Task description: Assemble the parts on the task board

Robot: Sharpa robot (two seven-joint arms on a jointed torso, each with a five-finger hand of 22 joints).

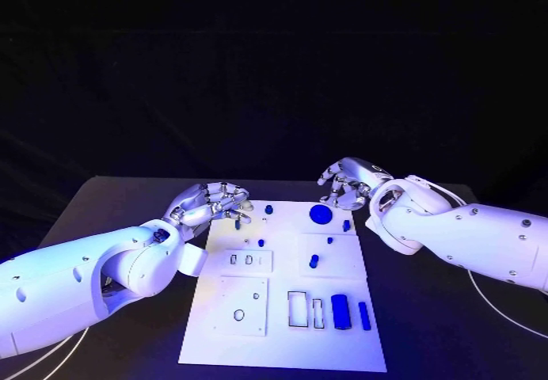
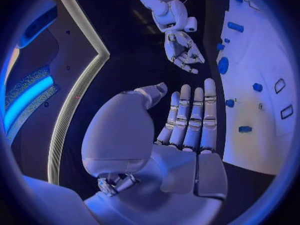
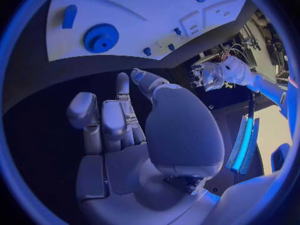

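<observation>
A black table stands against a dark backdrop; nothing of the wall behind it can be made out. Blue-violet light falls over the whole scene. In the left wrist view a pale glowing strip runs along a dark panel, with a bright blue band beside it.

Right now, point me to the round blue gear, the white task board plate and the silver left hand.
round blue gear [image 1: 321, 214], head view, centre of its disc.
white task board plate [image 1: 286, 344], head view, bare near part.
silver left hand [image 1: 209, 204], head view, middle of the hand.
</observation>
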